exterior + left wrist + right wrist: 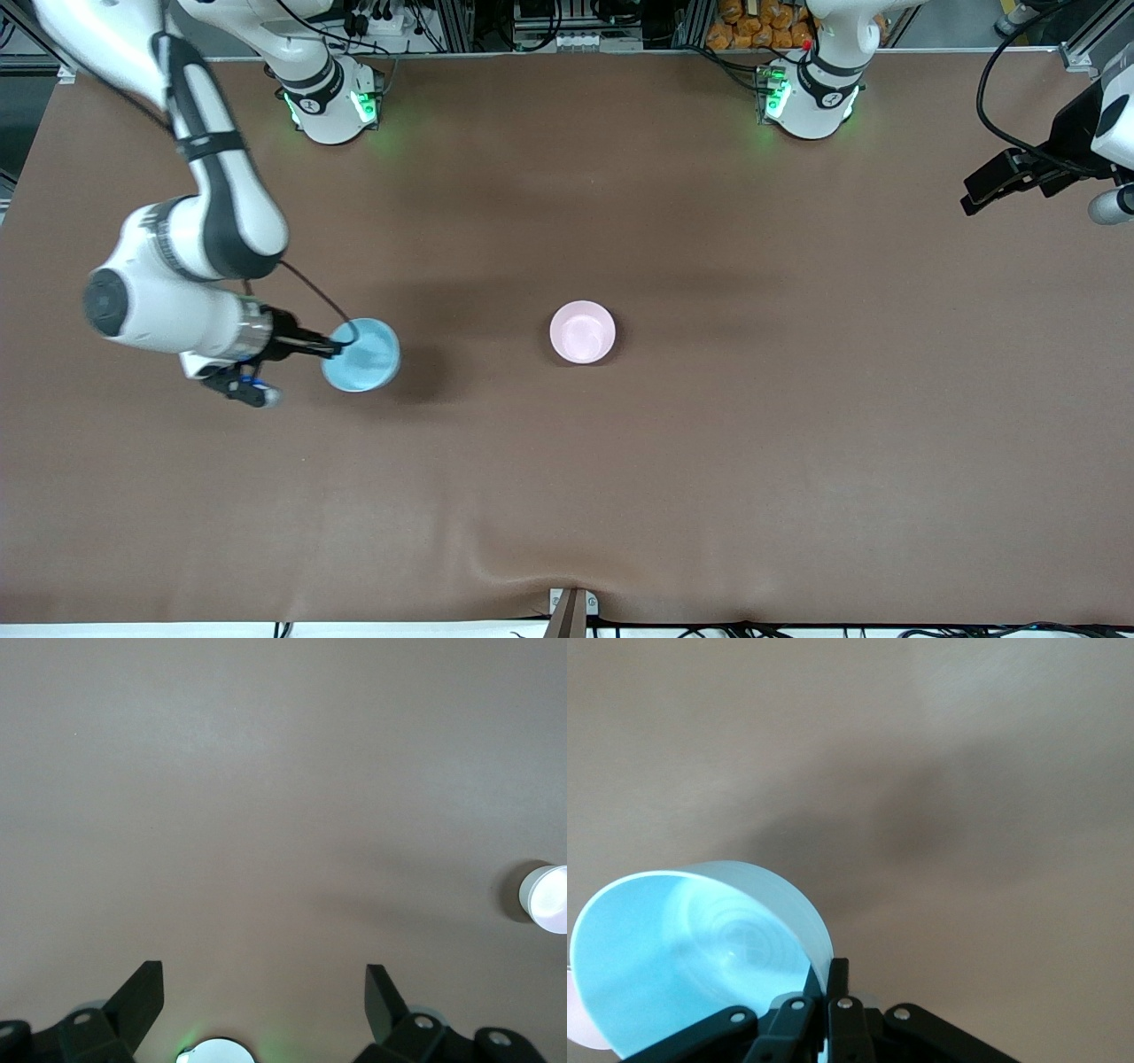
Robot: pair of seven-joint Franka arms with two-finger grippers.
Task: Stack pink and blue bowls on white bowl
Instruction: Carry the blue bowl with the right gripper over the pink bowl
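My right gripper (335, 347) is shut on the rim of the light blue bowl (363, 355) and holds it tilted well above the table, toward the right arm's end. In the right wrist view the fingers (840, 973) pinch the blue bowl's (682, 948) wall. The pale pink bowl (582, 331) stands upright at mid-table, apart from the blue one. It also shows in the left wrist view (547, 896), where its outer wall looks whitish. No separate white bowl shows. My left gripper (988, 188) is open and empty (266, 992), waiting high over the left arm's end.
The brown table cloth (709, 461) has a wrinkle near the front edge at the middle. The two arm bases (332, 102) stand along the edge farthest from the front camera.
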